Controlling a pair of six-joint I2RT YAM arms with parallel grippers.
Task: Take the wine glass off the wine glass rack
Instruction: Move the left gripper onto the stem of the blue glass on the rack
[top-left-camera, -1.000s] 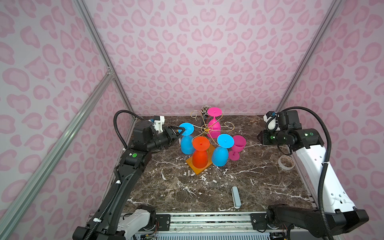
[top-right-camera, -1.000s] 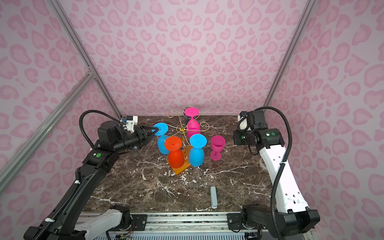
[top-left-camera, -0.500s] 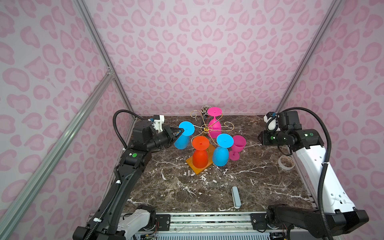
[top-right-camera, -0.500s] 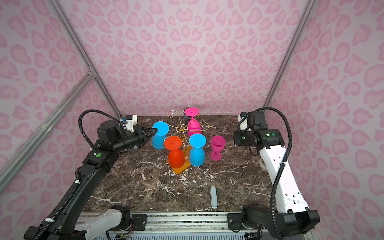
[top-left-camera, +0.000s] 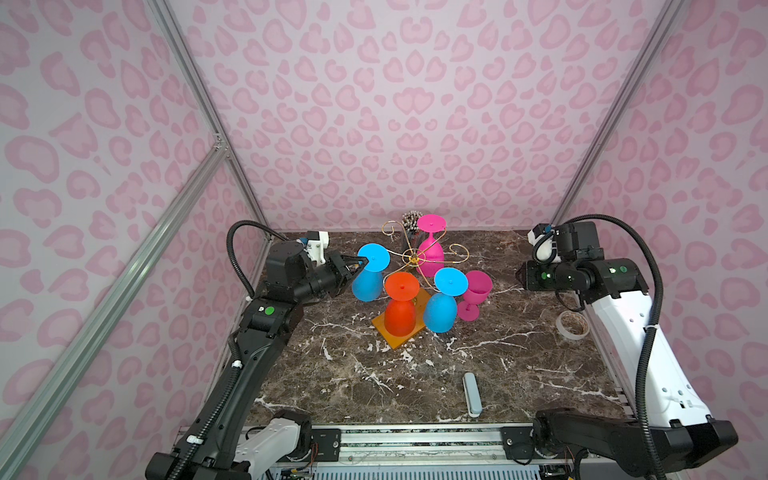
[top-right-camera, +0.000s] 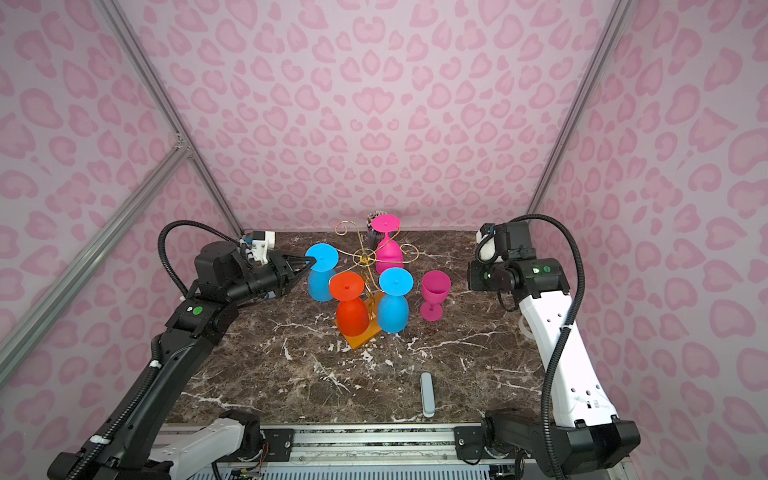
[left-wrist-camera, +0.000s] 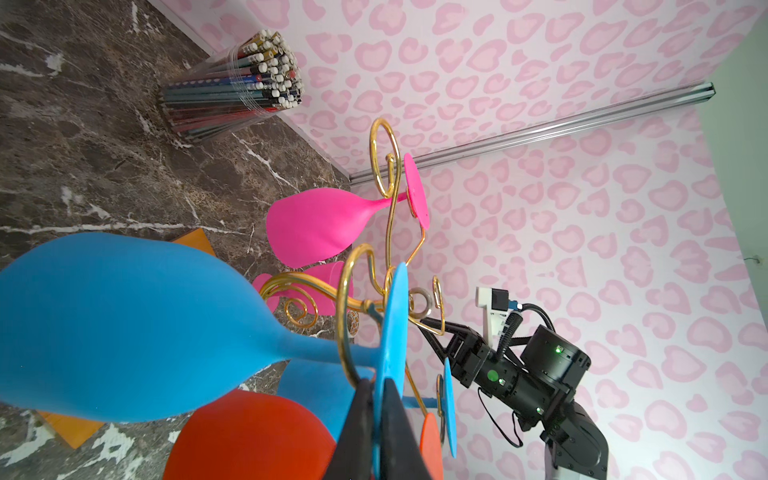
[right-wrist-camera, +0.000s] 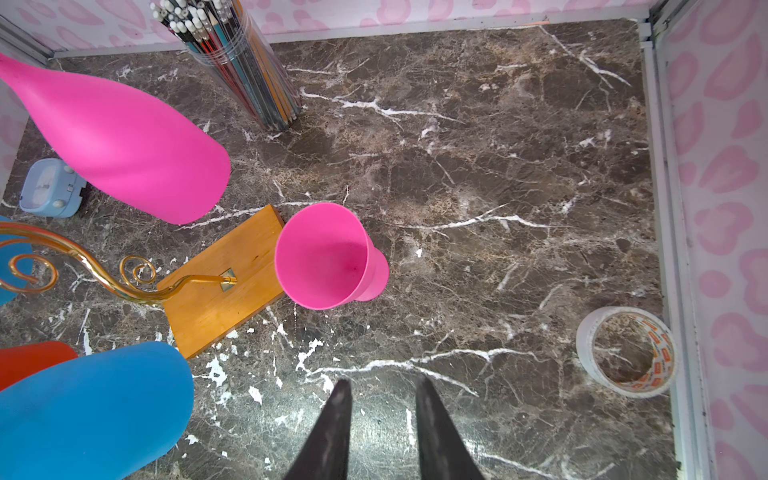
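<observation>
The wine glass rack (top-left-camera: 413, 259) is gold scrolled wire on an orange-brown wooden base (right-wrist-camera: 224, 274), mid-table in both top views. Blue, orange and pink glasses hang upside down from it. My left gripper (left-wrist-camera: 376, 380) is shut on the flat foot of the leftmost blue wine glass (top-left-camera: 366, 284). That glass's stem still passes through a gold wire loop in the left wrist view, and its bowl (left-wrist-camera: 124, 324) tilts away from the post. My right gripper (right-wrist-camera: 382, 380) is open and empty above bare table, off to the right of the rack (top-right-camera: 363, 259).
A pink glass (top-left-camera: 476, 291) stands upright on the table right of the rack. A cup of pencils (top-left-camera: 411, 224) sits by the back wall. A tape roll (top-left-camera: 572, 325) lies at the right edge, a pale bar (top-left-camera: 472, 394) near the front, and a small blue timer (right-wrist-camera: 52, 187) behind the rack.
My left gripper has closed on the foot of the leftmost blue glass, and the bowl has swung slightly left. My right arm stayed in place.
</observation>
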